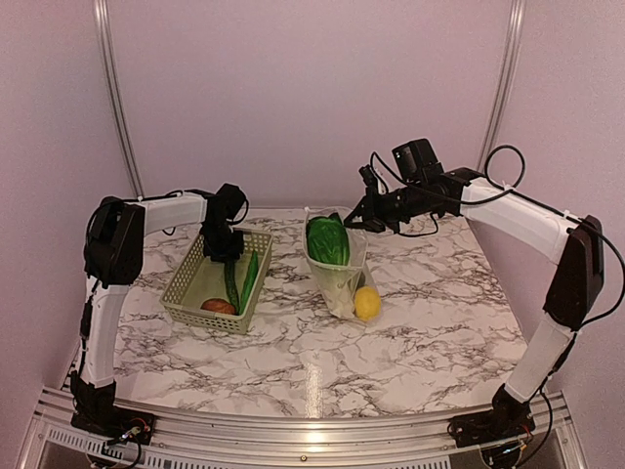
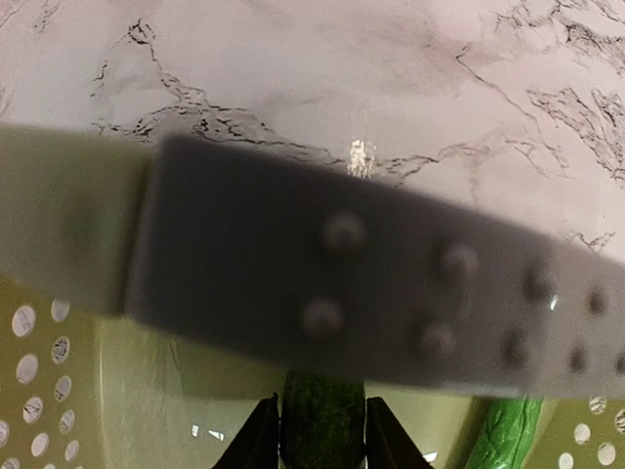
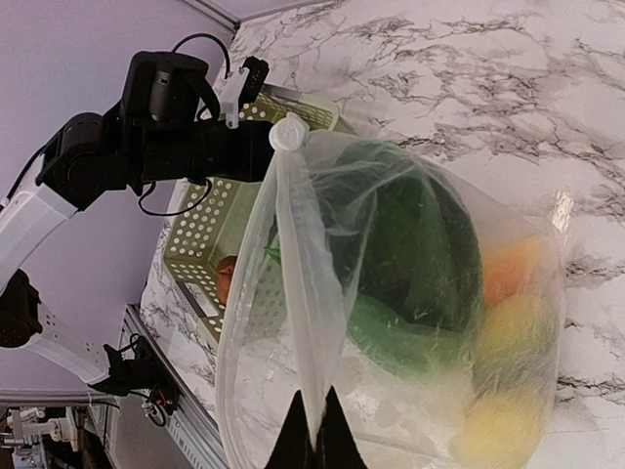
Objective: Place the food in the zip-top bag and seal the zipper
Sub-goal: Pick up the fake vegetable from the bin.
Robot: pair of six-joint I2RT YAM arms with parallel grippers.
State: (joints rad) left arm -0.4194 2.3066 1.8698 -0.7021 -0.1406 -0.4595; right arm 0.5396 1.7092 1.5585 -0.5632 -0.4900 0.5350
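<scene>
A: While our right gripper [image 3: 312, 432] pinches the mouth of the zip-top bag [image 1: 342, 278], centre frame, open marble table [image 1: 439, 332] lies lower right.
B: Our left gripper [image 2: 322, 438] clamps a long green piece [image 2: 322, 401] (basket [image 1: 184, 278] walls hem it).

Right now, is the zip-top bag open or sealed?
Open: the right gripper pinches one edge of the zip-top bag, its mouth gaping.

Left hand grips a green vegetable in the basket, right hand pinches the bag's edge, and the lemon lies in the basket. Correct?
Not quite: the lemon lies inside the bag, not in the basket, as the top view shows. The rest holds.
</scene>
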